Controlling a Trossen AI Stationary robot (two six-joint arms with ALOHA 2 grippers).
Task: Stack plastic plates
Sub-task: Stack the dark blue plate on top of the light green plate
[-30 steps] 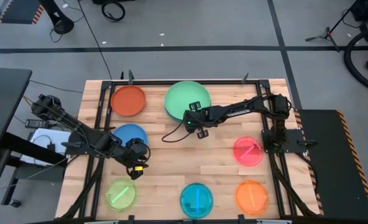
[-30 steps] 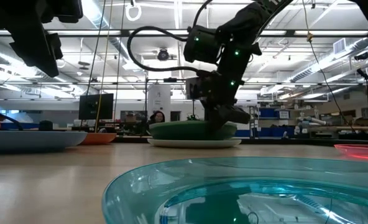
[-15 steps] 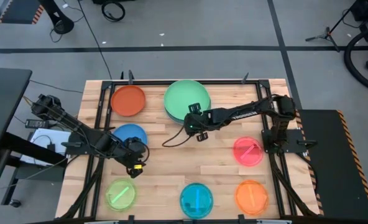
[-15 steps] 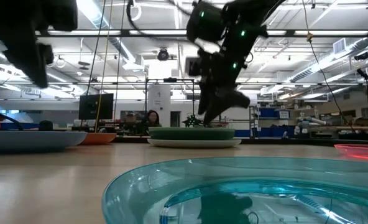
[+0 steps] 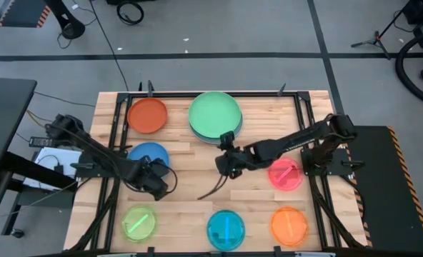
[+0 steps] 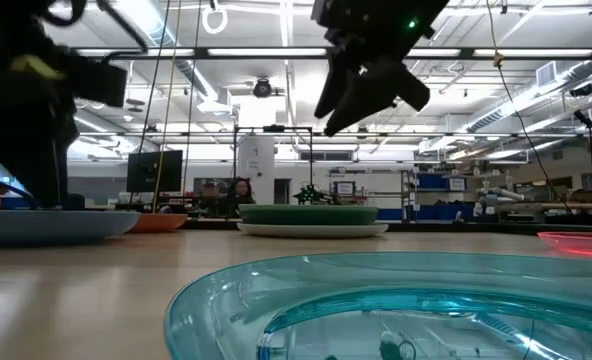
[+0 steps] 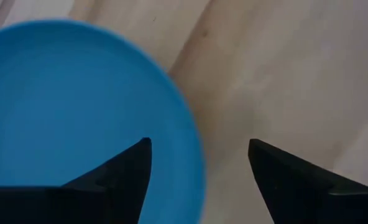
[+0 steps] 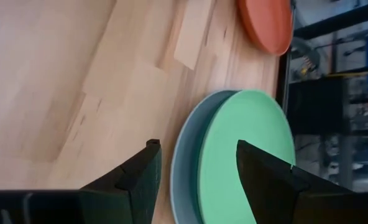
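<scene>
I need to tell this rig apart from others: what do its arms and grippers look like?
Both arms are dark, slim and jointed. The left gripper and right gripper have black wedge-shaped fingers. A dark cable trails from the right arm, and a green light glows on it.

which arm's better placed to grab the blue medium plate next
Left. Its open left gripper already straddles the blue plate rim, while the empty right gripper hangs mid-table, in front of the green stack.

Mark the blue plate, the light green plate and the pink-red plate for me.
blue plate (image 5: 146, 152): high view, on its bare far part, clear of the left arm.
light green plate (image 5: 214, 113): high view, at the middle of its top face.
pink-red plate (image 5: 286, 174): high view, at its middle.
</scene>
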